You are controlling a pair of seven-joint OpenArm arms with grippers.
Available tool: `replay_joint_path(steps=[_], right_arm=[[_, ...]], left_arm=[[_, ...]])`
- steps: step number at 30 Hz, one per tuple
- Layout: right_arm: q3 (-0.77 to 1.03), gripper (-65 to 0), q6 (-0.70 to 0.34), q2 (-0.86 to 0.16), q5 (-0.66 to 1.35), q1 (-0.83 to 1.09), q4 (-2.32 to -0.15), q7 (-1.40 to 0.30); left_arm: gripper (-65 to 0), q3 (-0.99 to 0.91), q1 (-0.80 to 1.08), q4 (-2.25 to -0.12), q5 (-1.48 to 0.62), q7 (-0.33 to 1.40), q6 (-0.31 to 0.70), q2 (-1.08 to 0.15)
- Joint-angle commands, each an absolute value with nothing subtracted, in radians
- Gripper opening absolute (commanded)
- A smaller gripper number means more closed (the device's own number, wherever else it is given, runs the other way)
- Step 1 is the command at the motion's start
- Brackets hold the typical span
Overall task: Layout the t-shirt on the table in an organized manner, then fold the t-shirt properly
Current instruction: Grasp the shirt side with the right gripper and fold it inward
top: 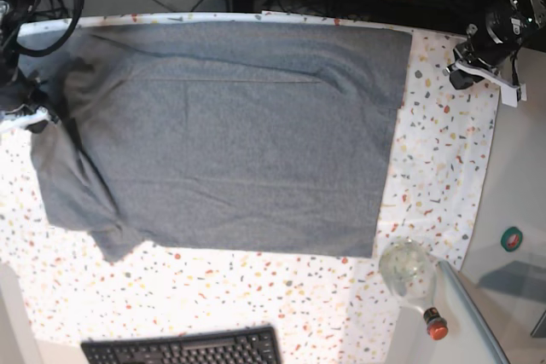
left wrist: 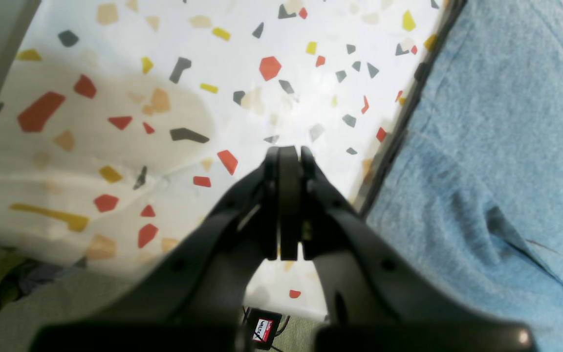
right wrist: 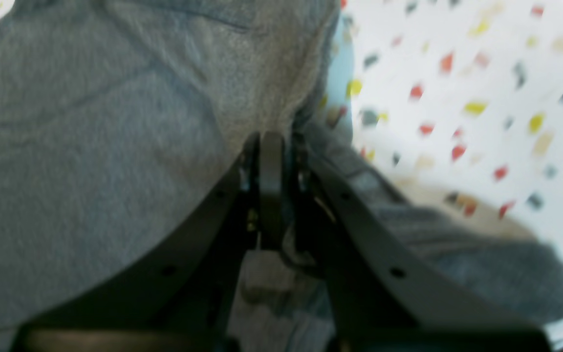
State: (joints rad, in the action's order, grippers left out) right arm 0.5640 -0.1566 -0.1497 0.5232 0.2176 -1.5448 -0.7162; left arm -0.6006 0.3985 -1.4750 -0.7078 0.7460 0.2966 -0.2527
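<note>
My table [top: 444,168] wears a white, fleck-speckled cloth. On it lies the t-shirt [top: 230,134], spread flat, with a keyboard [top: 183,349] at the near edge and a bottle [top: 414,279] beside its corner.

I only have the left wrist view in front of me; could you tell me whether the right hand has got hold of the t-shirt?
Observer: Yes. In the right wrist view, the right hand is shut, with grey fabric of the t-shirt bunched between its fingers.
Operator: Thank you. Where on the shirt is that grip?
Observer: In the base view, it is at the shirt's edge on that view's left, where a sleeve is folded over.
Operator: And is anything else on the table?
Observer: Yes, near the table edge in the base view lie a black keyboard and a clear bottle with a red cap.
</note>
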Motion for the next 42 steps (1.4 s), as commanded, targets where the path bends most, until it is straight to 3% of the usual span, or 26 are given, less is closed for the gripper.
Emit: replay_joint_path(steps=[1,7,11,14,18,22,26,30,42], right_arm=[[0.578,-65.0,-0.160,-0.150,0.538,0.222,-1.564,-0.710],[0.584,-65.0,-0.160,-0.093,0.541,0.269,-1.607,-0.809],[0.585,-40.5,-0.159,-0.041,0.539,0.289,-1.715,-0.840],[0.584,-31.8,-0.156,-0.035,0.533,0.248,-1.744,-0.832],[0.576,-31.7,-0.156,-0.133,0.532,0.082,-1.593,-0.799],[0.575,-31.7,-0.157,-0.255,0.492,-0.165,-1.179,-0.766],[0.575,-30.9,-0.165,-0.314,0.360,-0.337,-0.809,-0.596],[0.575,-30.8,-0.277,-0.343,0.300,-0.414,-0.588,-0.496],[0.575,-31.7,-0.318,-0.326,0.278,-0.415,-0.545,-0.460]], left_arm=[[-65.0,-0.607,0.395,-1.489,-0.717,0.730,0.306,-0.269],[-65.0,-0.607,0.395,-1.489,-0.717,0.730,0.306,-0.272],[-65.0,-0.607,0.395,-1.489,-0.717,0.730,0.306,-0.272],[-65.0,-0.607,0.395,-1.489,-0.717,0.730,0.306,-0.271],[-65.0,-0.607,0.401,-1.489,-0.717,0.730,0.306,-0.269],[-65.0,-0.611,0.401,-1.489,-0.717,0.730,0.306,-0.269],[-65.0,-0.615,0.403,-1.489,-0.717,0.730,0.306,-0.272],[-65.0,-0.615,0.403,-1.489,-0.717,0.730,0.306,-0.272],[-65.0,-0.615,0.403,-1.489,-0.717,0.730,0.306,-0.272]])
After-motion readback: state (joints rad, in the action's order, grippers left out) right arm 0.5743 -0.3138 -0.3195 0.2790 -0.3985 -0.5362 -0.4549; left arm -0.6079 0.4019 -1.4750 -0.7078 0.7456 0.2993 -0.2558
